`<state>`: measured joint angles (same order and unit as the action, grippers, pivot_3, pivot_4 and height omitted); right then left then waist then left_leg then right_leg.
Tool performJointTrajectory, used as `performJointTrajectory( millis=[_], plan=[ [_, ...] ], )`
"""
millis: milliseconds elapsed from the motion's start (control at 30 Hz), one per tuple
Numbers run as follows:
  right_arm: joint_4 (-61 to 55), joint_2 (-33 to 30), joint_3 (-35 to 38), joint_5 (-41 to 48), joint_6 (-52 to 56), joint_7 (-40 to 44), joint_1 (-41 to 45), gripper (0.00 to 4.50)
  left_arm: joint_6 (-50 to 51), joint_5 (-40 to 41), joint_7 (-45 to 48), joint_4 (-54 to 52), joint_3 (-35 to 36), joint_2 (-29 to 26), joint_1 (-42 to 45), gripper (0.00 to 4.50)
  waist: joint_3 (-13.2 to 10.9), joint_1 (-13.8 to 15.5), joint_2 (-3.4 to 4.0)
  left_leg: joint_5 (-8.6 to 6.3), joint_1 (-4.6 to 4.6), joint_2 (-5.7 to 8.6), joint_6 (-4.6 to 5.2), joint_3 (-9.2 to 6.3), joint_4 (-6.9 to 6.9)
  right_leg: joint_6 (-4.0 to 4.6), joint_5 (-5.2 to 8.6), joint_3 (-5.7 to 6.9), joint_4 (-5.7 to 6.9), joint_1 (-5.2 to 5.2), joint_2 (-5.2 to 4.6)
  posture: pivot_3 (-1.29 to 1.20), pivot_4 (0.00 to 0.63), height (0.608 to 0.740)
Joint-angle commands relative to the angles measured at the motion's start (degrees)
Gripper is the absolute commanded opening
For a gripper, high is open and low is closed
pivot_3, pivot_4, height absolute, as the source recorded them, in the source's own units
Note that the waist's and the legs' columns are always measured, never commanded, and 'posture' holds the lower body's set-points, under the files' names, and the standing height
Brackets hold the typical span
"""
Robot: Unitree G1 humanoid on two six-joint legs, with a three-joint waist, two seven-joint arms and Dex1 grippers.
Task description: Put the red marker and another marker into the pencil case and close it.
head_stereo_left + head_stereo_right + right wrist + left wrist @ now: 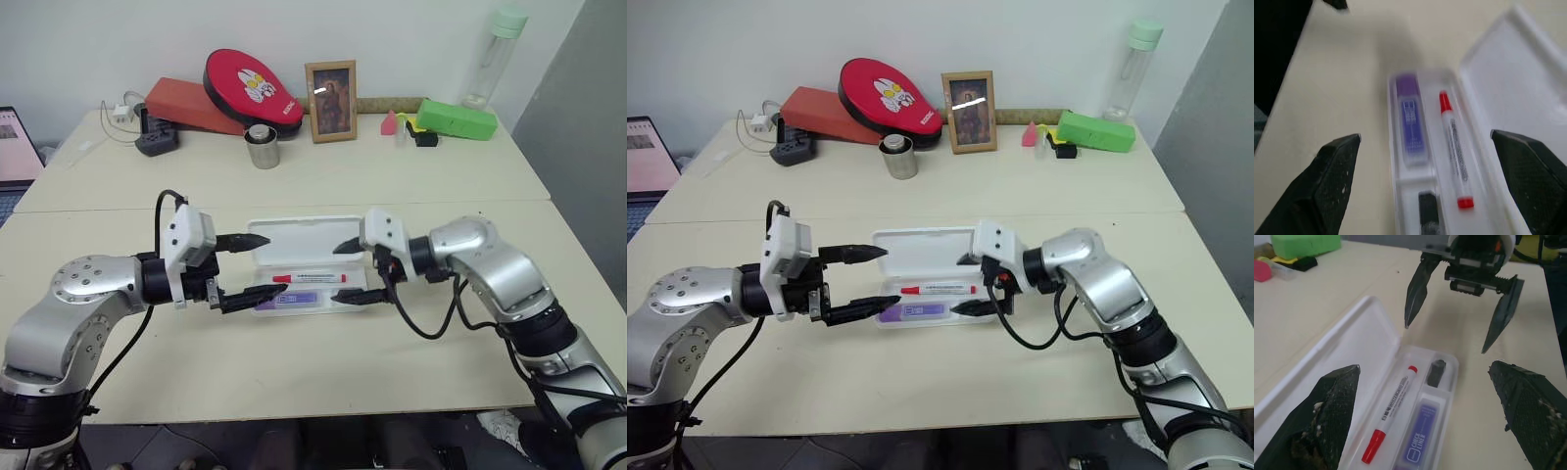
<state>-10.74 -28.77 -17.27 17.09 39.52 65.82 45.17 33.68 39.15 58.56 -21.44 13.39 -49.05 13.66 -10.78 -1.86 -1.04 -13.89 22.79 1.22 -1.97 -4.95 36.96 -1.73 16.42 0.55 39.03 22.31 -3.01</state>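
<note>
The white pencil case (304,235) lies open mid-table, its lid folded flat toward the far side. In its tray the red marker (309,278) rests along the far slot, red cap to the left. The lilac-purple marker (289,299) lies beside it in the near slot, and a small black piece (1436,373) sits at the tray's right end. My left gripper (274,264) hovers open at the case's left end, one finger over the lid and one by the tray's near edge. Facing it, my right gripper (338,274) is open above the right end, holding nothing.
Along the back of the far table stand a metal cup (263,147), a framed picture (331,101), a red padded disc (253,88), a green box (456,119), a clear bottle (495,54) and a power strip (157,137). A laptop (15,147) shows at the left edge.
</note>
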Motion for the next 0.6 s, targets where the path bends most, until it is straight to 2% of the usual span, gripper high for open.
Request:
performJointTrajectory(
  millis=[33, 167, 267, 300, 400, 600],
  plan=[
    [3.68, 1.21, 5.09, 2.58, -1.36, -0.86, 6.53, 4.46, 0.8, 3.44, -2.25, 1.43, 6.02, -0.19, 2.61, 4.5, 0.0, 0.0, 0.0, 0.0, -0.01, 0.0, 0.0, 0.0, 0.01, 0.0, 0.0, 0.0, 0.03, -0.01, 0.0, 0.0, 0.15, 0.74],
    [21.76, 4.58, 4.84, -3.57, -8.03, -6.48, 16.15, 4.46, 1.16, 4.97, -4.28, 4.67, 9.74, 0.23, 4.25, 4.5, 0.01, -0.1, -0.01, 0.0, -0.07, 0.02, 0.0, 0.07, 0.0, 0.0, 0.0, -0.03, 0.02, -0.03, 0.02, 0.0, 0.15, 0.74],
    [29.21, 6.12, 4.36, -5.55, -11.5, -7.3, 18.84, 4.46, 0.83, 4.98, -4.72, 5.24, 10.02, 0.19, 4.2, 4.5, 0.01, -0.06, -0.01, 0.01, -0.08, 0.01, -0.01, 0.1, -0.03, 0.01, 0.0, -0.04, 0.01, -0.01, 0.03, 0.0, 0.15, 0.74],
    [32.0, 6.57, 3.76, -6.69, -12.9, -7.5, 19.57, 4.08, 0.66, 4.8, -4.91, 5.22, 10.12, 0.23, 3.97, 4.5, 0.01, -0.05, -0.01, 0.0, -0.06, 0.01, -0.01, 0.12, -0.04, 0.01, 0.0, -0.06, 0.0, 0.01, 0.03, 0.0, 0.15, 0.74],
    [37.97, 7.69, 2.78, -9.56, -15.61, -8.49, 21.11, 3.5, 0.9, 5.28, -5.53, 5.04, 10.71, 0.5, 3.52, 4.5, 0.01, -0.05, -0.01, 0.01, 0.03, 0.02, -0.02, 0.14, -0.03, 0.01, 0.0, -0.08, -0.05, 0.05, -0.01, 0.0, 0.15, 0.74],
    [46.86, 9.48, 2.21, -14.11, -19.43, -11.2, 23.34, 2.0, 1.34, 6.4, -5.69, 4.0, 11.72, 0.03, 2.11, 4.5, 0.0, -0.05, 0.0, 0.01, 0.02, 0.03, -0.02, 0.16, -0.03, 0.01, 0.0, -0.1, -0.02, 0.07, -0.02, 0.0, 0.15, 0.74]
  ],
)
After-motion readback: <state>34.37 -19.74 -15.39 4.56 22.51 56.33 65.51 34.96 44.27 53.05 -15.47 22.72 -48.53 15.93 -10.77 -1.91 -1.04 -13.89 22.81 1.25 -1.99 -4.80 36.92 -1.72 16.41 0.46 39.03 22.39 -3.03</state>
